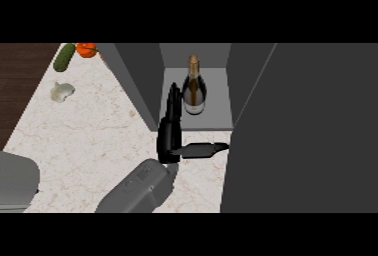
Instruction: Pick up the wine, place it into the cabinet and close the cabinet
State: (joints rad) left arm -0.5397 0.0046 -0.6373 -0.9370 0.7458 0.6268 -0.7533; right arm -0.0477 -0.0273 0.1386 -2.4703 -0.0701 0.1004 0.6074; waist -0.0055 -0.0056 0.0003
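The wine bottle (194, 87) stands upright inside the open cabinet (214, 107), on its grey floor, gold neck pointing to the far side. My right hand (170, 131) comes up from the lower middle with its fingers straight. They reach into the cabinet's opening just left of the bottle, and the thumb (204, 149) sticks out to the right in front of the cabinet's floor. The hand holds nothing, and a narrow gap separates it from the bottle. Of the left arm nothing shows; the grey thing at the lower left edge is an object on the counter.
The cabinet's open door (303, 130) is a large dark panel filling the right side. A second panel (136, 75) flanks the opening on the left. On the marble counter (81, 140) lie a garlic bulb (62, 92), a cucumber (64, 57) and an orange vegetable (86, 49).
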